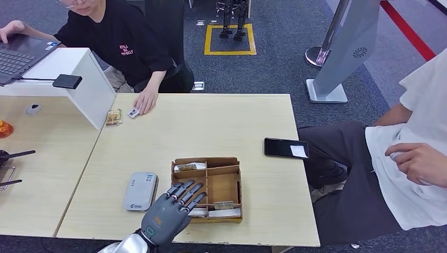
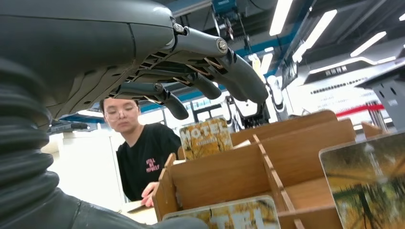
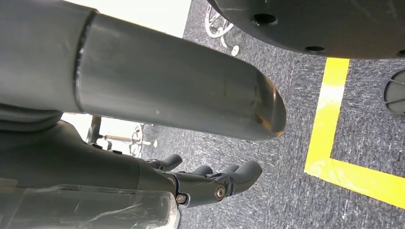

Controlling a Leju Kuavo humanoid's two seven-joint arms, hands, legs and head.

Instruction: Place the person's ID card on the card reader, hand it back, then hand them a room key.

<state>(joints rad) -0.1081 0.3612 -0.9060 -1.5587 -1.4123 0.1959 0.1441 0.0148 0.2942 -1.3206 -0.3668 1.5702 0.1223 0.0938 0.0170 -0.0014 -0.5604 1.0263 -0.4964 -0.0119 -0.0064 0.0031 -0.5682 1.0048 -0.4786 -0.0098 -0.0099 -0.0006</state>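
On the near edge of the table in the head view, the left hand hovers with fingers spread and nothing in them, beside the wooden organizer and right of the grey card reader. The ID card lies at the far side, touching the seated person's hand, so the task looks barely begun: reading, returning and the room key all remain.

From the left wrist view, the fingers arch open above the organizer's compartments, where a card printed HOTEL stands upright, likely a room key.

Beside the floor's yellow line, the right wrist view shows the right hand hanging, fingers open and holding nothing.
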